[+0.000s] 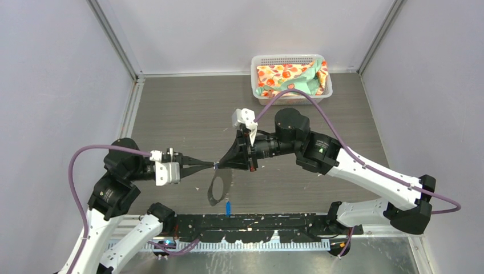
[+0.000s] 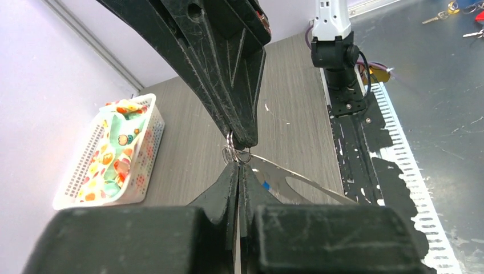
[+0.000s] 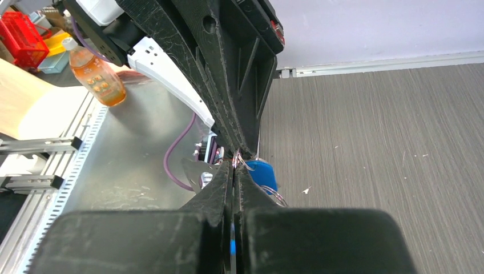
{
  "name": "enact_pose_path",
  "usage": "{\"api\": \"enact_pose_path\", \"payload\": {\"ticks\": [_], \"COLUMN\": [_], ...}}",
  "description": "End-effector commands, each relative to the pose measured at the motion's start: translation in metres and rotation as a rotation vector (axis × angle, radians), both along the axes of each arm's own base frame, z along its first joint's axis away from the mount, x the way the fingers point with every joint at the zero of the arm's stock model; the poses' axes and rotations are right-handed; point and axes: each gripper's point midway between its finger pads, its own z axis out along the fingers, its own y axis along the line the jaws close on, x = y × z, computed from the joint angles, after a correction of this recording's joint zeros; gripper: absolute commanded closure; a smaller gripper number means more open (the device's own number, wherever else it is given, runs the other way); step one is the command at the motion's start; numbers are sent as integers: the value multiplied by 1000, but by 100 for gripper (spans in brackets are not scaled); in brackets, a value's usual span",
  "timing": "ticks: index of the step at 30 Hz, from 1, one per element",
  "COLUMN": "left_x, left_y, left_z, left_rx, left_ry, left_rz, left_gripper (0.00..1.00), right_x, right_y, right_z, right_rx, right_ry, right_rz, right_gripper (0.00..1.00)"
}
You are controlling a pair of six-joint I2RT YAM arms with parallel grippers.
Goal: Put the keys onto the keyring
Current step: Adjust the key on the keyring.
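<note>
I judge this the threading step. My left gripper (image 1: 212,166) is clamped on the top of the small, thin, silvery wire keyring (image 2: 297,178), which dangles over the grey wood-grain surface (image 1: 171,114). My right gripper (image 1: 220,165), also closed, meets it there. One small blue-headed metal key (image 1: 228,207) sits below the keyring; I can't make out a second one. Next I must open my left gripper while my right one keeps hold.

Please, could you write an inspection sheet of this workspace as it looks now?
Surface: grey wood-grain table, few white specks.
Job's things: keyring hangs at the touching tips; one blue key below it; second key not made out.
Clutter: white basket with patterned cloth, far right corner.
Grippers: left end effector and right end effector both shut, tip to tip.
Cables: purple cables run along both arms, clear of the keyring.
Surroundings: plain pale walls; orange bottle beyond the near rail.
</note>
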Motion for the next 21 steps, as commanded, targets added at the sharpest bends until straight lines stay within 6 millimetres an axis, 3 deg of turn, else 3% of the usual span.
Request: {"api": "enact_pose_path", "payload": {"ticks": [1,8,13,21], "left_x": [-5,-25,-27,-2], "left_y": [0,-1,0,5], "left_z": [2,-6,-9,16], "left_rx": [-15,-4,10,-32], "left_ry": [-80,-69,5,71], "left_rz": [-31,-135,-129,55], "left_gripper": [99,98,62,60], "right_x": [0,6,7,5], "right_y": [-4,-1,-2,-6], "right_z": [41,47,46,42], "right_rx": [150,211,229,231], "right_ry": [-51,-41,-34,-36], "right_rz": [-30,-65,-83,-88], "right_gripper": [99,99,99,99]}}
